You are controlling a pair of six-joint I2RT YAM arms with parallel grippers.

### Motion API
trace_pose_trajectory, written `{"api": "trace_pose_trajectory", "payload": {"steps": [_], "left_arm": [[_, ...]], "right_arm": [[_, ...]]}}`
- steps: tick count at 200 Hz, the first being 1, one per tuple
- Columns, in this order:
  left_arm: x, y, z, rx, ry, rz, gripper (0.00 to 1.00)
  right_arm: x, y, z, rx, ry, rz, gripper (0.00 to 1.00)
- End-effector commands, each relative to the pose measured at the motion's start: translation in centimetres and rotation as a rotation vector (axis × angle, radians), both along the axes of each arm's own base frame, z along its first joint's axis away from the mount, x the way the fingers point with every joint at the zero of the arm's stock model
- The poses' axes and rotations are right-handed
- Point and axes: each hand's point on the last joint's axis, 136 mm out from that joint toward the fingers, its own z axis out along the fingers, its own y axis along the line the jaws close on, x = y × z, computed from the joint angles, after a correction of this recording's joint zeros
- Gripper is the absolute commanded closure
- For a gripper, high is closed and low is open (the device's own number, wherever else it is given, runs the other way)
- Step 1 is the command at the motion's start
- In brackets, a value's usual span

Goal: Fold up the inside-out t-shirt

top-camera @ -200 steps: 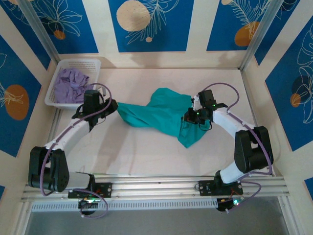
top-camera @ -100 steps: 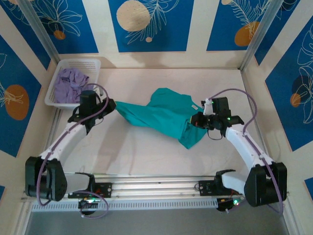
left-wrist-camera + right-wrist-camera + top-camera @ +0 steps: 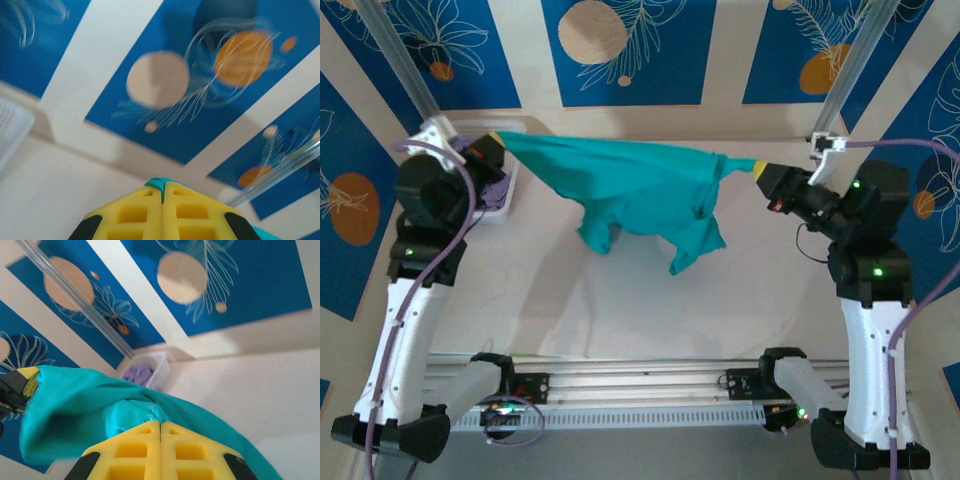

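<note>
Though pinched taut at both ends, the t-shirt hangs above table.

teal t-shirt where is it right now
In the top view the teal t-shirt hangs stretched over the far middle of the table, its ends clamped in the jaws of the left gripper, above the white basket, and the right gripper.

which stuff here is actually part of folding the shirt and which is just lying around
Job in hand:
teal t-shirt
left gripper and right gripper, each shut on it

Just lying about:
white basket
lavender garment in it
</note>
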Motion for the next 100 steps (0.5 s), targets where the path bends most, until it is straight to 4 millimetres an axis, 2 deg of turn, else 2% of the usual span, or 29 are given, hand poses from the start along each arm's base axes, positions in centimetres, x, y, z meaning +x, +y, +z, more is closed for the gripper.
{"api": "trace_pose_trajectory", "payload": {"steps": [1,17,36,54,83,100], "left_arm": [[-0.1,2.4,2.2,0.054,-0.014,0.124,1.0],[1.0,2.2,1.7,0.081,0.017,0.118,1.0],[2.8,1.6,-0.4,0.113,0.077,0.098,1.0],[3.8,1.0,-2.3,0.128,0.125,0.066,1.0],[3.7,0.2,-3.7,0.136,0.14,0.016,1.0],[3.9,0.1,-4.3,0.14,0.141,0.015,1.0]], "right_arm": [[0.0,-0.2,0.4,0.048,0.042,-0.011,1.0],[0.2,0.3,-0.5,0.072,0.074,0.022,1.0],[0.5,0.6,-2.5,0.089,0.121,0.04,1.0],[0.2,0.5,-3.5,0.087,0.136,0.037,1.0],[-0.9,-0.6,-2.8,0.051,0.095,-0.039,1.0],[-0.9,-1.2,-2.1,0.036,0.067,-0.079,1.0]]}}
